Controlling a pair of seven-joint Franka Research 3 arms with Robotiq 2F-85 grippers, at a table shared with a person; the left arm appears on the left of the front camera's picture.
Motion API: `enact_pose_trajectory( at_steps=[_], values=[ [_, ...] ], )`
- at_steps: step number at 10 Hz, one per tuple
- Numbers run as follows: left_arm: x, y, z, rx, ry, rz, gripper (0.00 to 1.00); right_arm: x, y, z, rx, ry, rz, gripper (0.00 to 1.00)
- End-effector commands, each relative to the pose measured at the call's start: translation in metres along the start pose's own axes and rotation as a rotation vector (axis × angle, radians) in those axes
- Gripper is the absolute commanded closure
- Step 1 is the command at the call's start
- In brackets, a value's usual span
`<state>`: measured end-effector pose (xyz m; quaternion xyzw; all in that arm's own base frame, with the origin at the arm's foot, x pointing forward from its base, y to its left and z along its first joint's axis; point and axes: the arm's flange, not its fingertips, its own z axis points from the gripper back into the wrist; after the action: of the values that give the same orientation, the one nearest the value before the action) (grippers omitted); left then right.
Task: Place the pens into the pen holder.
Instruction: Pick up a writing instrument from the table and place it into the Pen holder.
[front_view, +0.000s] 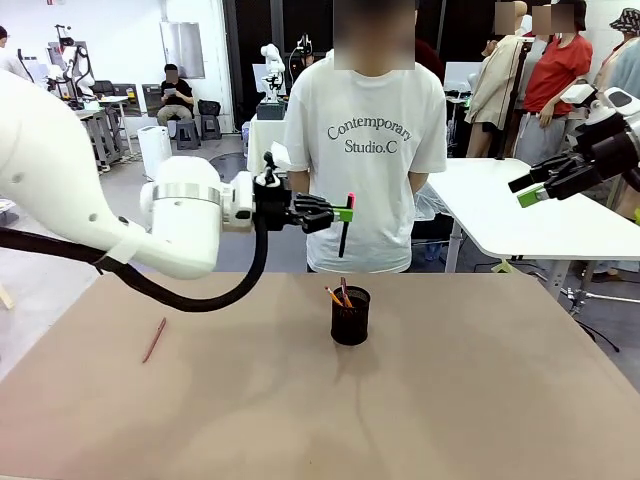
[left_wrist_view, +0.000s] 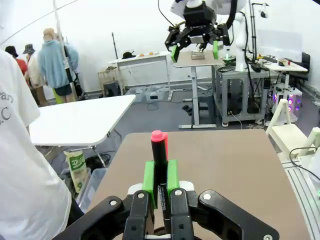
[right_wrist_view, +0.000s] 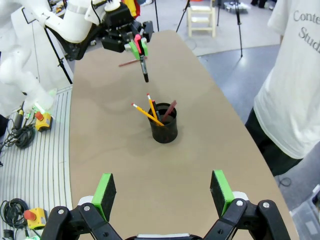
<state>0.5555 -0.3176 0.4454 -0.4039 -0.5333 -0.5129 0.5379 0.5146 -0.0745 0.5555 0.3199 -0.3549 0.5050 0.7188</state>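
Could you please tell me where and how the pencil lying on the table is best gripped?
Probably at mid-shaft, from straight above, closing across its length. The pencil lies flat on the table, thin and slanted, with bare surface either side, so a sideways approach would find little to grip.

The left arm (front_view: 70, 190) has smooth, rounded white shells, a silver ring (front_view: 185, 192) at the wrist and a thick black cable (front_view: 215, 303). The left end effector (front_view: 344, 213) and right end effector (right_wrist_view: 162, 192) are black linkages with silver screws (left_wrist_view: 203, 196) and green pads (right_wrist_view: 106, 189).
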Motion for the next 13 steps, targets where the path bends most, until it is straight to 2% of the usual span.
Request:
enact_pose_trajectory(
  at_steps=[1, 6, 11, 12, 13],
  values=[
    [-0.021, 0.008, -0.016, -0.064, -0.038, -0.034, 1.0, 0.004, 0.001, 0.002, -0.003, 0.01, 0.003, 0.0],
    [-0.065, 0.026, -0.031, -0.141, -0.083, -0.052, 1.0, 0.004, 0.001, 0.002, -0.003, 0.01, 0.003, 0.0],
    [-0.086, 0.029, -0.037, -0.161, -0.109, -0.023, 1.0, 0.004, 0.001, 0.002, -0.003, 0.01, 0.003, 0.0],
    [-0.088, 0.03, -0.038, -0.161, -0.111, -0.019, 0.86, 0.004, 0.001, 0.002, -0.003, 0.01, 0.003, 0.0],
    [-0.089, 0.03, -0.037, -0.16, -0.111, -0.019, 0.66, 0.004, 0.001, 0.002, -0.003, 0.01, 0.003, 0.0]
  ],
)
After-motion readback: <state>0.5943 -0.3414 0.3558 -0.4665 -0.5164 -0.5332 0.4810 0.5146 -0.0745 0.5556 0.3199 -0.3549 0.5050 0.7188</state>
